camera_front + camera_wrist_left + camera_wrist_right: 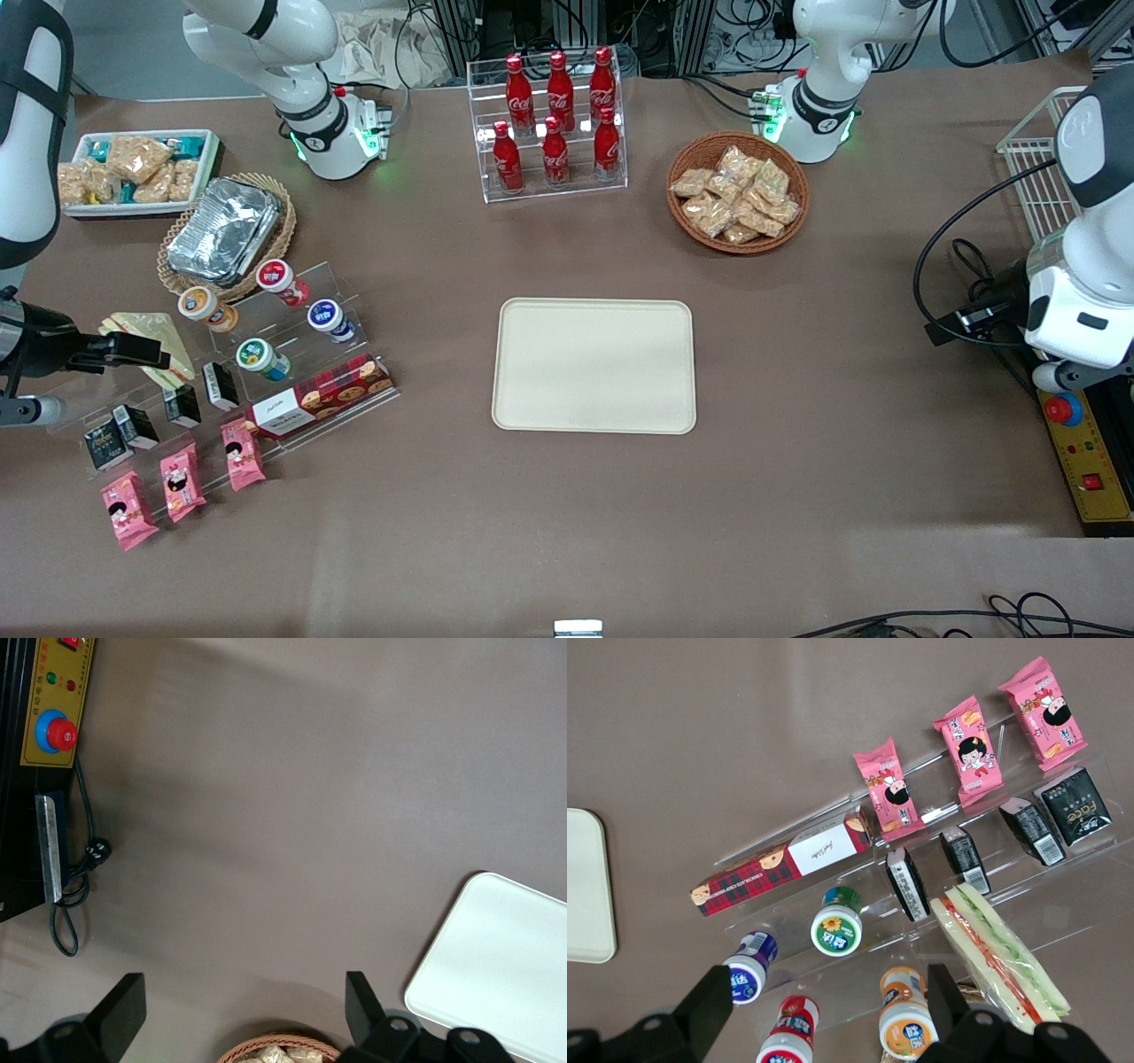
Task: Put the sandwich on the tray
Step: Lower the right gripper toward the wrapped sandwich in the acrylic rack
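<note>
The sandwich is a clear-wrapped triangular wedge with pale bread and a red and green edge. It lies on the upper step of a clear acrylic stand at the working arm's end of the table. In the right wrist view the sandwich lies just outside one finger. My gripper hovers above the stand, partly covering the sandwich in the front view. It is open wide and empty, its fingers straddling two small cups. The cream-beige tray lies empty mid-table, and its edge shows in the right wrist view.
The stand holds small cups, black boxes and a plaid cookie box. Pink packs lie on its front step. A foil container, a white snack bin, cola bottles and a snack basket stand farther back.
</note>
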You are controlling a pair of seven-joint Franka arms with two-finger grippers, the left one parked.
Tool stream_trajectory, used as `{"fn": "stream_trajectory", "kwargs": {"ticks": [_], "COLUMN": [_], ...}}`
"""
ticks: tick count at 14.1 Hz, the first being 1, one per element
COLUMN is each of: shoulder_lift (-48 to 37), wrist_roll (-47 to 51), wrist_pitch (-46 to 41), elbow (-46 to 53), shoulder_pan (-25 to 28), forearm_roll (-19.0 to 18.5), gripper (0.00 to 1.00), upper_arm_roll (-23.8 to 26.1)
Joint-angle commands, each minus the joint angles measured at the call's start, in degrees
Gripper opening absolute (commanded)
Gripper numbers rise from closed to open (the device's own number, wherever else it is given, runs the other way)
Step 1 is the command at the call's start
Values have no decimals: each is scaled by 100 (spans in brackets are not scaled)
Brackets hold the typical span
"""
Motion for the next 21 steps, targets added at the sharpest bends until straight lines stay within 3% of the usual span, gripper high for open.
{"fn": "stream_trajectory", "kwargs": {"ticks": [1,13,21], "shoulder_lift": [-13,-66,-119], "wrist_roll": [-33,-24,-1058], "wrist_pitch": [-73,-99,-275], "elbow": [41,41,6], "shoulder_pan": [-14,-40,-207], "forearm_roll": [-76,-76,-234], "gripper": [98,98,98], "upper_arm_roll": [18,-60,-474]}}
